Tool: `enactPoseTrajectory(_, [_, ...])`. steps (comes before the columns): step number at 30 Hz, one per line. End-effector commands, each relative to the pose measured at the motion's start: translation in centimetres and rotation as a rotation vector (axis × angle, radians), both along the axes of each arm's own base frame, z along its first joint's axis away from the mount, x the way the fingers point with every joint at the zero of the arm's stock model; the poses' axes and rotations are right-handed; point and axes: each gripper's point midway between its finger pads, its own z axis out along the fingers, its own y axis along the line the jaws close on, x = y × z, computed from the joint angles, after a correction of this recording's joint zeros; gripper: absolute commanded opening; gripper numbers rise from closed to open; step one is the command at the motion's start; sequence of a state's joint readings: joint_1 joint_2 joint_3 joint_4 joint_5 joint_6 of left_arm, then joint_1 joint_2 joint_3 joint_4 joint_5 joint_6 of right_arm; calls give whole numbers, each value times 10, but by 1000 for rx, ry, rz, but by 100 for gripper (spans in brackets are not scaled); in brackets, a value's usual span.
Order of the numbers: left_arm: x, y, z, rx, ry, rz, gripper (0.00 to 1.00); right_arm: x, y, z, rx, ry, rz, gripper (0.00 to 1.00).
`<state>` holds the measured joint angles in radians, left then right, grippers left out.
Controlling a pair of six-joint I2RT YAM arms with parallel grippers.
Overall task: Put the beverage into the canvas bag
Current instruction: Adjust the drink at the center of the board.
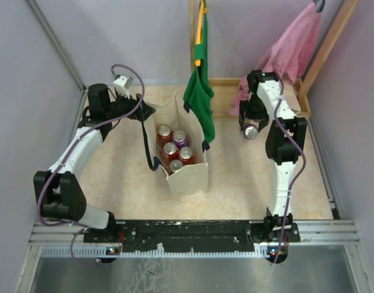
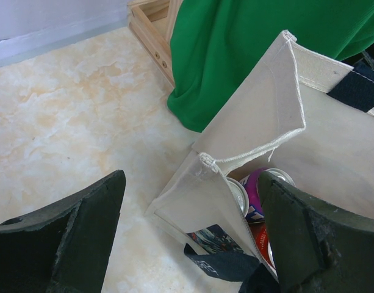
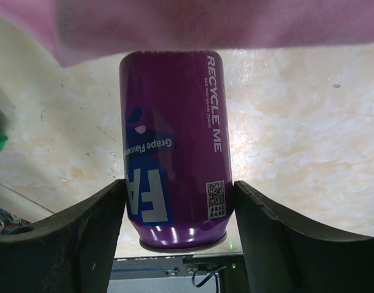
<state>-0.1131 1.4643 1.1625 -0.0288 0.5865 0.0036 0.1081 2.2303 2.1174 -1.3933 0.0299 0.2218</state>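
Note:
The cream canvas bag (image 1: 190,178) with navy handles stands open at the table's middle, with several cans (image 1: 173,149) upright inside. My left gripper (image 1: 144,113) is open at the bag's far left corner. In the left wrist view its fingers (image 2: 64,238) straddle the bag's wall (image 2: 199,195), one outside and one over the cans (image 2: 260,189). My right gripper (image 1: 251,125) is to the right of the bag, open around a purple grape beverage can (image 1: 251,132). In the right wrist view the can (image 3: 174,146) sits between both pads (image 3: 83,238), above the table.
A green cloth bag (image 1: 199,91) hangs just behind the canvas bag and touches its far side. A pink cloth bag (image 1: 290,49) hangs over my right gripper and drapes across the right wrist view (image 3: 205,24). A wooden frame (image 1: 226,82) stands at the back.

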Motion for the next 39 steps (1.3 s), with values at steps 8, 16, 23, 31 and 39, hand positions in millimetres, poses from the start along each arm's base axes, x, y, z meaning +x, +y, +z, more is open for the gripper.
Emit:
enactPoseTrajectory(8, [6,6,10,0,-39,14,94,35,-2,9,-5,-129,-31,46])
enactPoseTrajectory(16, [5,7,11,2,-41,14,94,-2,9,11,32,-78,-26,19])
enactPoseTrajectory(23, [3,6,8,-4,-33,4,94,-53,20,32,50,-40,4,16])
enactPoseTrajectory(31, [3,3,6,-16,-26,-13,94,-84,28,67,84,-14,33,10])
enactPoseTrajectory(39, [1,2,5,-21,-25,-16,94,-122,39,67,121,61,60,11])
